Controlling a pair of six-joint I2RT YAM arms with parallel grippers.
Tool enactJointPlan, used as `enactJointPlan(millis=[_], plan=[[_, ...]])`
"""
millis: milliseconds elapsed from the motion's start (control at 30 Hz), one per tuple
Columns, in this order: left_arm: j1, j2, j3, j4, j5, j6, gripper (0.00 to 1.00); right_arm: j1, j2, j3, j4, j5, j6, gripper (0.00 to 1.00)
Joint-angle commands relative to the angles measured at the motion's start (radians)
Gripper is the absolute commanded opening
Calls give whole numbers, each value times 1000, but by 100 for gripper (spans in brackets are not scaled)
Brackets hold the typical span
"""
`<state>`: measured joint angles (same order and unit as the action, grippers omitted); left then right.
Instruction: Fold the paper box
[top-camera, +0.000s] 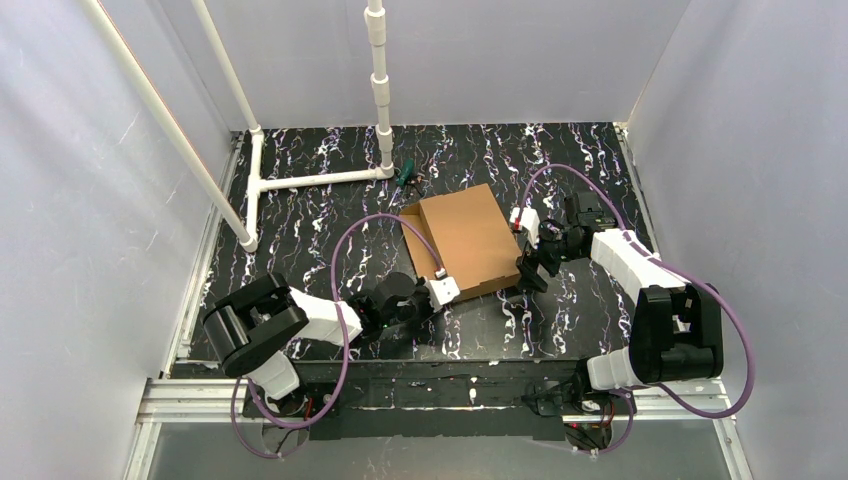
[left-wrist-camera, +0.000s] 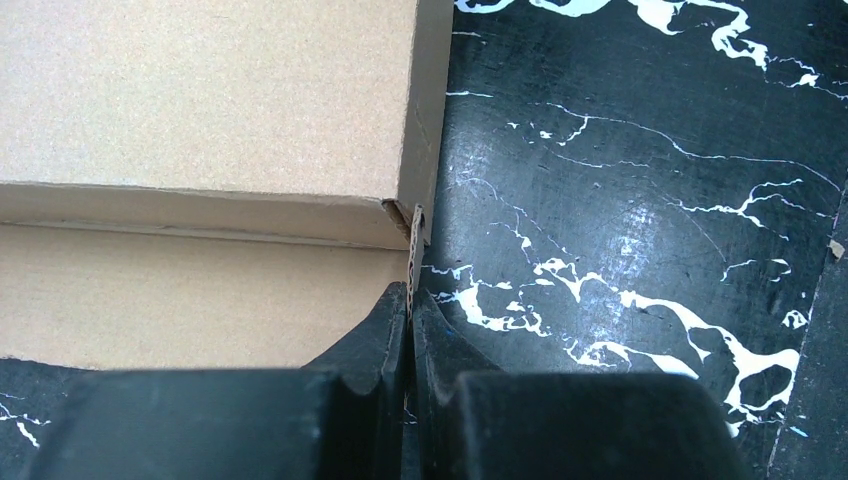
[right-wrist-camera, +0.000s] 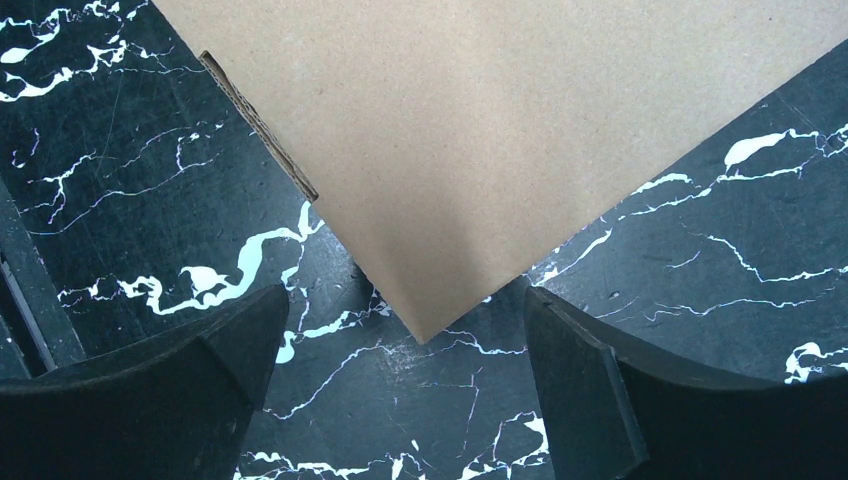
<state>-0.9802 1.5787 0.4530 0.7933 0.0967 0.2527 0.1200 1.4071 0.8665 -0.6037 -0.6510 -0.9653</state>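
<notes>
Closing stage, prob.: paper box (top-camera: 465, 238) sits mid table (top-camera: 330, 215), left gripper (left-wrist-camera: 410, 300) pinching its corner flap edge (left-wrist-camera: 416, 240), right gripper (right-wrist-camera: 405, 305) spread wide by another corner; next, tuck flap in.

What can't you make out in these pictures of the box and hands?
- Inside of the paper box: its top panel covers it in all views.
- Left wrist view: how deep the cardboard edge sits in the left hand, hidden between the shut fingers.
- Right wrist view: only one box corner shows above the open right hand; the top edge cuts off the rest.
- Top view: small green item near the white pipe, too small to identify.
</notes>
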Motion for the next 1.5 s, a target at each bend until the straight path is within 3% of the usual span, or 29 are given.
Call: enactJointPlan(millis=[0,433,1467], plan=[[-2,9,-17,18,-29,-24,0,0,6,13,13,8,19,96],[6,29,-51,108,-28,-67,0,0,26,12,42,54,53,94],[9,49,-62,156,-36,-97,0,0,29,12,35,46,53,94]])
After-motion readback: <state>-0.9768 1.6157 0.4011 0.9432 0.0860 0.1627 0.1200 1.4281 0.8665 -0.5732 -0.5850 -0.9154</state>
